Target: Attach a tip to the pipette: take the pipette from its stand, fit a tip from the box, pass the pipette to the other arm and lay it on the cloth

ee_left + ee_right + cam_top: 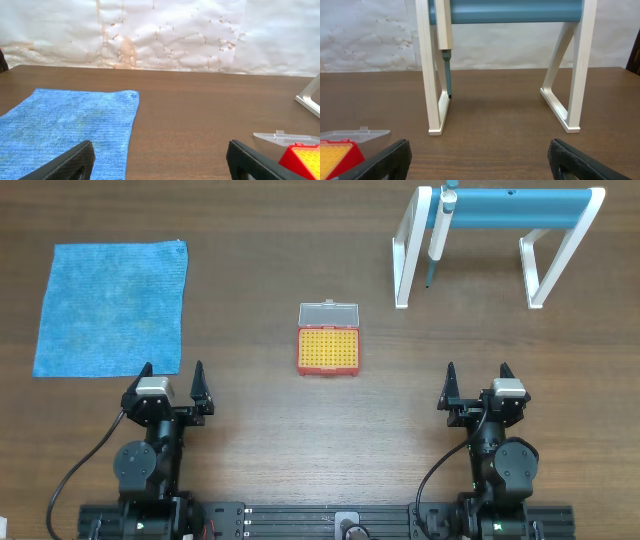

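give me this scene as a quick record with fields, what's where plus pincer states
pipette: hanging on the stand, at the end nearer the tip box
stand: far right of the table
tip box: mid table, lid open
cloth: lying flat, far left
left pincer: open, holding nothing, close to the cloth's near edge
right pincer: open, holding nothing, facing the stand
task stage: pipette not yet taken
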